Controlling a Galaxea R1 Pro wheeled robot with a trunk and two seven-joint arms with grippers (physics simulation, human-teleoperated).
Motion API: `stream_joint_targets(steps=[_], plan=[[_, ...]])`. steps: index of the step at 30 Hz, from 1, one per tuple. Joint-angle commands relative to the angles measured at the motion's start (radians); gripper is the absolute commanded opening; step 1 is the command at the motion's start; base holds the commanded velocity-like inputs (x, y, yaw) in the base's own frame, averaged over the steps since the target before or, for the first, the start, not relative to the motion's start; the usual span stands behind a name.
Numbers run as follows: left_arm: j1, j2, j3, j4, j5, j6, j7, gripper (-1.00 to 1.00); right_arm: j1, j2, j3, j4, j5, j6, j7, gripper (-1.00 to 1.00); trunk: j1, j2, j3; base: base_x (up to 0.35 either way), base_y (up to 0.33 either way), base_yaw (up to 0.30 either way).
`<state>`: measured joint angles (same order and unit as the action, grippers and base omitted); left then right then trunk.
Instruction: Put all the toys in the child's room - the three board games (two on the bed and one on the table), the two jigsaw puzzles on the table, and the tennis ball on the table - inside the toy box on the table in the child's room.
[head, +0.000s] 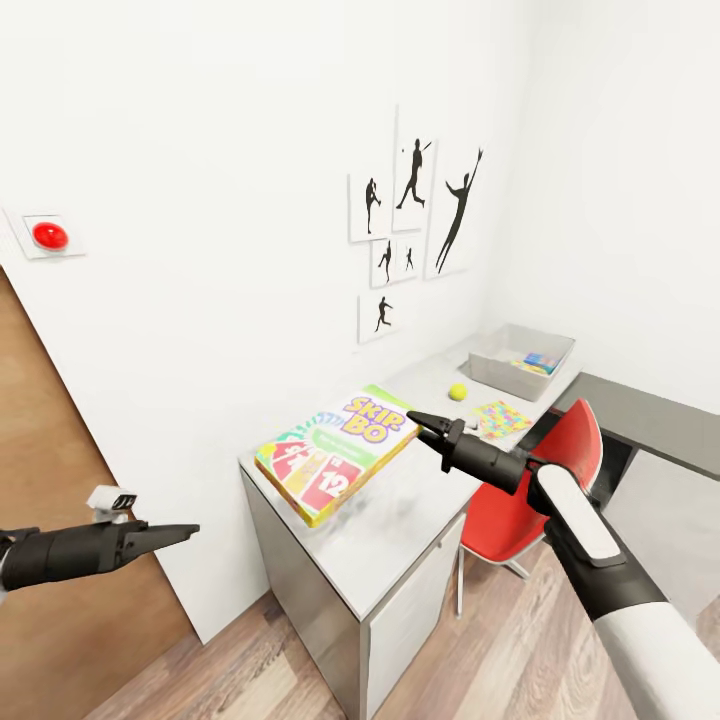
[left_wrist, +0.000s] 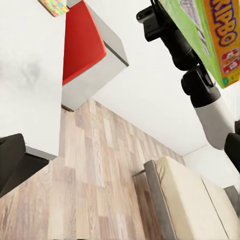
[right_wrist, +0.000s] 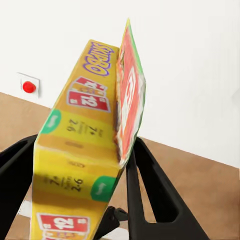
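Observation:
The SKIP-BO board game (head: 338, 450) hangs tilted just over the near end of the table (head: 400, 530). My right gripper (head: 418, 420) is shut on its right edge. In the right wrist view the yellow box (right_wrist: 80, 150) sits between the two black fingers (right_wrist: 155, 195). Farther along the table lie the tennis ball (head: 457, 392) and a jigsaw puzzle (head: 500, 418). The grey toy box (head: 500, 352) stands at the far end, with a small blue box and a colourful flat piece (head: 535, 364) inside. My left gripper (head: 185, 532) is open and empty, low on the left, away from the table.
A red chair (head: 545, 470) is tucked under the table beside my right arm, and the lower dark-grey section (head: 655, 415) runs to the right. A brown door (head: 50, 520) stands at the left. The left wrist view shows the wooden floor (left_wrist: 100, 175) and the beige bed (left_wrist: 195, 200).

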<state>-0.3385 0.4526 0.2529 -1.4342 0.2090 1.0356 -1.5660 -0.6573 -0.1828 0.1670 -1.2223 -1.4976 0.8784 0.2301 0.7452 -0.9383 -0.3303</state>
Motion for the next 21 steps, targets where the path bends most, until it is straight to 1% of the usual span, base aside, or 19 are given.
stream_joint_targets(steps=[1, 6, 10, 17, 21], plan=[[-0.001, -0.006, -0.001, 0.000, -0.001, 0.011, -0.003, 1.00, 0.005, 0.005, 0.007, 0.006, 0.001, 0.007, 0.014, -1.00, 0.000, -0.001, -0.001, 0.000, 0.000, 0.000], [-0.001, -0.034, -0.003, 0.000, -0.001, 0.011, 0.000, 1.00, 0.034, 0.033, 0.039, 0.033, -0.012, 0.034, 0.032, -1.00, 0.000, -0.001, -0.001, 0.000, 0.000, 0.000], [-0.001, -0.053, -0.003, 0.000, -0.002, 0.011, 0.000, 1.00, 0.057, 0.032, 0.063, 0.056, -0.012, 0.054, 0.036, -1.00, 0.000, -0.001, -0.001, 0.046, -0.028, 0.000], [-0.001, -0.054, -0.003, 0.000, -0.002, 0.011, 0.000, 1.00, 0.098, 0.023, 0.107, 0.095, 0.000, 0.080, 0.042, -1.00, 0.000, -0.001, -0.001, 0.045, -0.063, 0.000], [-0.001, -0.054, -0.003, 0.000, -0.002, 0.011, 0.000, 1.00, 0.120, 0.022, 0.106, 0.109, 0.008, 0.080, 0.043, -1.00, 0.000, -0.001, -0.001, -0.027, -0.007, -0.001]])
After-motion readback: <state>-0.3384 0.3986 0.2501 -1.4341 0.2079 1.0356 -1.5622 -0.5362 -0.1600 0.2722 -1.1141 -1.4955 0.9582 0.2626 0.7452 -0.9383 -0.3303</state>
